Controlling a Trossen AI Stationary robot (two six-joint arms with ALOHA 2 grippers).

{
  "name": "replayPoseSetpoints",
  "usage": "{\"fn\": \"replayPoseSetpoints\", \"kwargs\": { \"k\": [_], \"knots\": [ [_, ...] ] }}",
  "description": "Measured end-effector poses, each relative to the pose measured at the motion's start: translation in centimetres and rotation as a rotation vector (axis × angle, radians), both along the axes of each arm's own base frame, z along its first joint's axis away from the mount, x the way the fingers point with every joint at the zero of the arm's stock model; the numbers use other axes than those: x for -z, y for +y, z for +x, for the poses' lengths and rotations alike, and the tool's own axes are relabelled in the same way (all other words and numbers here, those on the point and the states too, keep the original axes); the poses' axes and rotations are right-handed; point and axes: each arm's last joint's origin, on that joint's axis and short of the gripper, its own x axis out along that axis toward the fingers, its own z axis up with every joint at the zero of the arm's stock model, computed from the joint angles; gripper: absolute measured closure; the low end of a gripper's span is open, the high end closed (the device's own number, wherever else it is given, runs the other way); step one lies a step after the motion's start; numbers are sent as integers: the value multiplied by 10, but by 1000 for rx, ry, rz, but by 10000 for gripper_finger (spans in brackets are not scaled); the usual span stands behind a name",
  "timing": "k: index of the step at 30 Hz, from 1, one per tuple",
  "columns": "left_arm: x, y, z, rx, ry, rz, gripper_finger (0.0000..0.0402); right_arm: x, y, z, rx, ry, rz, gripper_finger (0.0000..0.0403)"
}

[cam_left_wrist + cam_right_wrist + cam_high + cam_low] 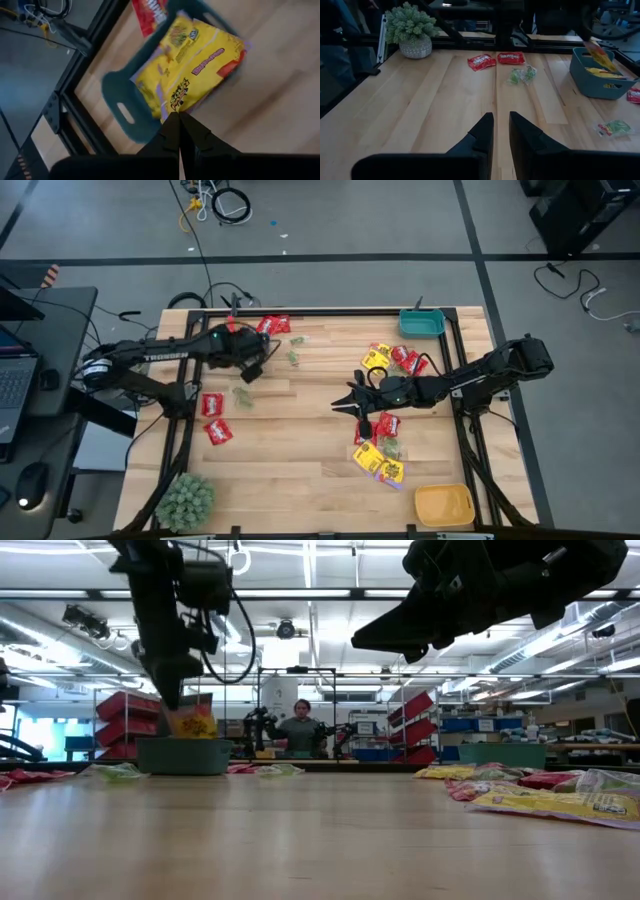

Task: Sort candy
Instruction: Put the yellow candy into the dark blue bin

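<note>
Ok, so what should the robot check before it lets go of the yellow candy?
1. Left gripper holding the yellow packet: ok, jaws shut on its edge.
2. Packet above the teal bin: ok.
3. Bin holds the same kind: ok, more yellow candy lies inside.
4. Right gripper out of the way: ok, open and empty over the middle of the table.
5. Red packet inside or outside that bin: cannot tell.

Candy packet (187,65) over bin (125,105), plant (185,498) near front-left corner
</note>
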Motion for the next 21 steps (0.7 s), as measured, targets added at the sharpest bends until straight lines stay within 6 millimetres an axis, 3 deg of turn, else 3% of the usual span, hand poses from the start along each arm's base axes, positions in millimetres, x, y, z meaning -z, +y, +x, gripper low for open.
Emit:
{"fn": "replayPoseSetpoints", "kwargs": {
  "k": [6, 13, 21],
  "knots": [
    [18, 21, -13, -26, 32, -16, 401, 0, 0, 0, 0, 2, 0, 355],
    [31, 23, -16, 40, 21, -74, 394, 0, 0, 0, 0, 2, 0, 355],
    [33, 18, -17, 114, 59, -135, 317, 0, 0, 0, 2, 2, 7, 355]
  ]
}}
